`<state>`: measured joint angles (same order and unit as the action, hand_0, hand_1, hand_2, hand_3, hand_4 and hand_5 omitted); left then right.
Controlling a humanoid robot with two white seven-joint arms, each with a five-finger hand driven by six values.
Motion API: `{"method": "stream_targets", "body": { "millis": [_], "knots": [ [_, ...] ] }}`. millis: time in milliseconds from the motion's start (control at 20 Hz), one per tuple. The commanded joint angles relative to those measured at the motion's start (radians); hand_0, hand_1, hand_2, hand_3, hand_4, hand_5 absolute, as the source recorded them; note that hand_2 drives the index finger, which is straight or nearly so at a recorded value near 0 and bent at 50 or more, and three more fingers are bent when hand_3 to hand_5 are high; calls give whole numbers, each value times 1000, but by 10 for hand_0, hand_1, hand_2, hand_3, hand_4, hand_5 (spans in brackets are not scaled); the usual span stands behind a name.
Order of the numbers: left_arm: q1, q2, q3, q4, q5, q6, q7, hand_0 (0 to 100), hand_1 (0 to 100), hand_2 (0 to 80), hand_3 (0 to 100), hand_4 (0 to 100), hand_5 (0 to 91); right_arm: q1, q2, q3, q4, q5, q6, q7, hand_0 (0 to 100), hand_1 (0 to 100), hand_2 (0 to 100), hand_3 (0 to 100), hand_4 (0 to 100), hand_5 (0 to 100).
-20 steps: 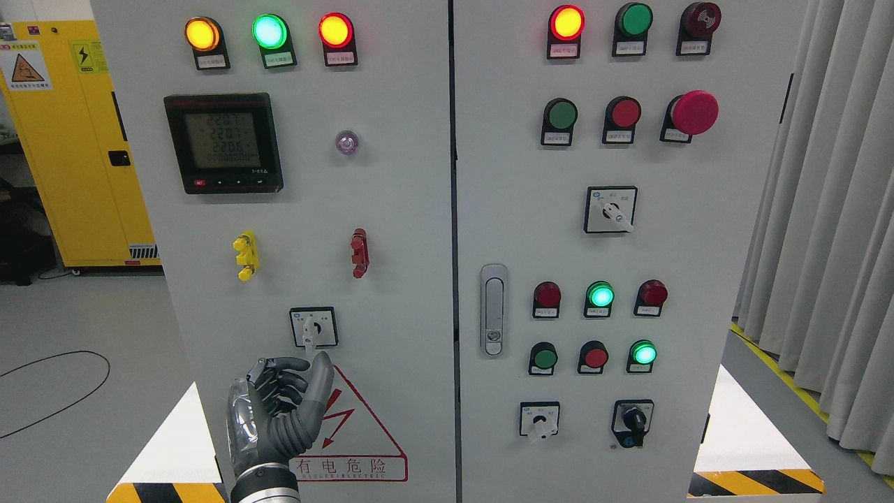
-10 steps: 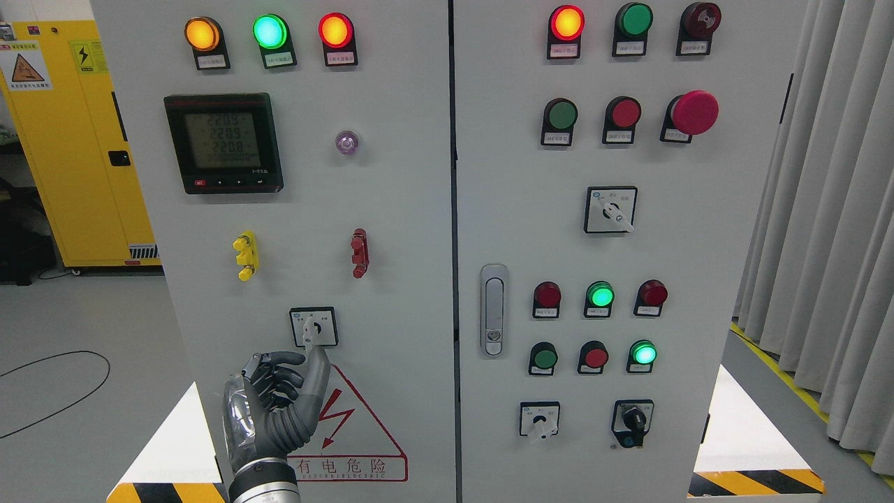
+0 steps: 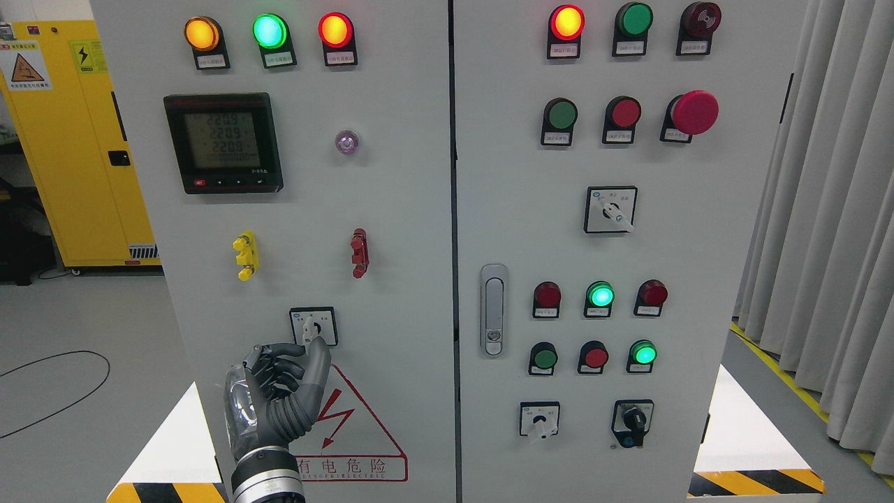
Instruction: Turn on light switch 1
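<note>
White plastic forms the small lever of the rotary switch [image 3: 313, 327], mounted low on the left cabinet door [image 3: 412, 230], just above the red warning triangle [image 3: 349, 426]. It is judged rigid and light, turning with a click; its lever tip is the place to push. The left hand [image 3: 276, 398] is seen curled, holding nothing, thumb raised against the lever. No containers are seen.
</note>
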<state>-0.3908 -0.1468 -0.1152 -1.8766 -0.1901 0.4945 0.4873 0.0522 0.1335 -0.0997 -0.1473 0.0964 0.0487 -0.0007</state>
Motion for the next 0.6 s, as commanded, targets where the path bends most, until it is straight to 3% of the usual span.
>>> {"method": "stream_targets", "body": {
  "millis": [0, 551],
  "knots": [
    [-16, -4, -1, 10, 0, 9, 0, 254, 690, 560, 842, 873, 799, 0, 0, 0, 0, 0, 0, -1, 0, 500, 40, 0, 0, 0],
    [-25, -4, -3, 8, -2, 36, 0, 266, 690, 565, 859, 885, 813, 0, 0, 0, 0, 0, 0, -1, 0, 500, 40, 0, 0, 0]
  ]
}}
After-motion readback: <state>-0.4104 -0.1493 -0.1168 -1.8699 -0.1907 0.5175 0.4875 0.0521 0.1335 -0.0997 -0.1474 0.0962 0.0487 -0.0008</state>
